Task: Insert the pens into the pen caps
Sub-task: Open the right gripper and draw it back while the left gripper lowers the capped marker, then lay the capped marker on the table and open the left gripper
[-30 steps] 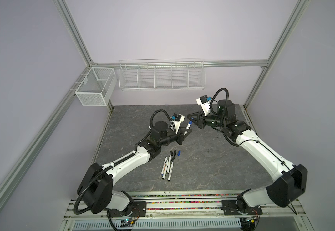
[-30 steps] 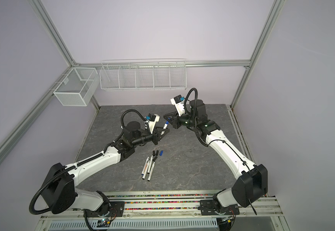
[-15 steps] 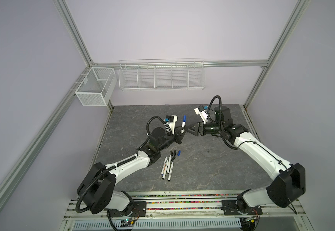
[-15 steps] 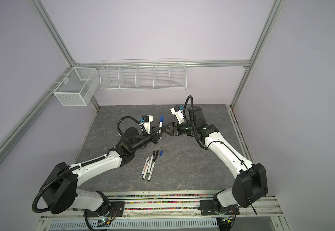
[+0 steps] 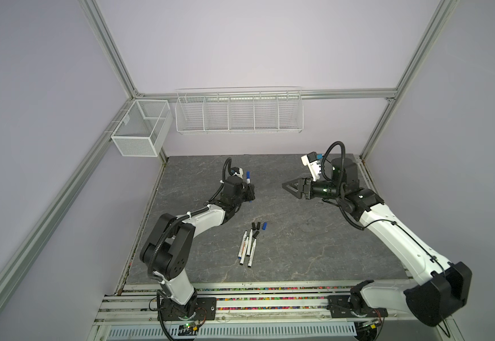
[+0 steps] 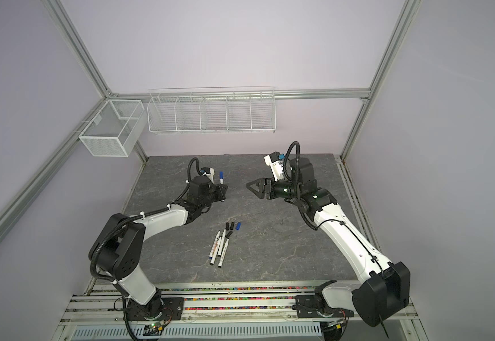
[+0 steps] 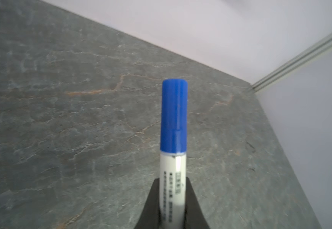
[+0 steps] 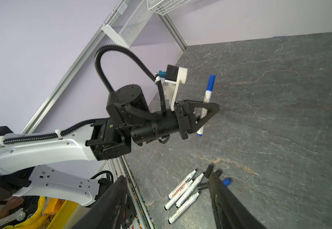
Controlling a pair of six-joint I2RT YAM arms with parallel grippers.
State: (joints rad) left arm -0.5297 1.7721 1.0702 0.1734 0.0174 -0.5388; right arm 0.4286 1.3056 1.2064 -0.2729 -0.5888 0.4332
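No legible text anywhere. The pen [image 7: 173, 170] clamped in the left gripper [image 7: 172, 184] has black print in columns down its white barrel, too blurred to read. The loose pens [image 8: 183, 190] on the table [image 8: 280, 119], well clear of the right gripper [image 5: 287, 186]: one has orange lettering, the others black, all too small to read.

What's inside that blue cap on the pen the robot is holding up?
The end of the pen in the left gripper goes into the blue cap. Its tip is covered, so you can't see it.
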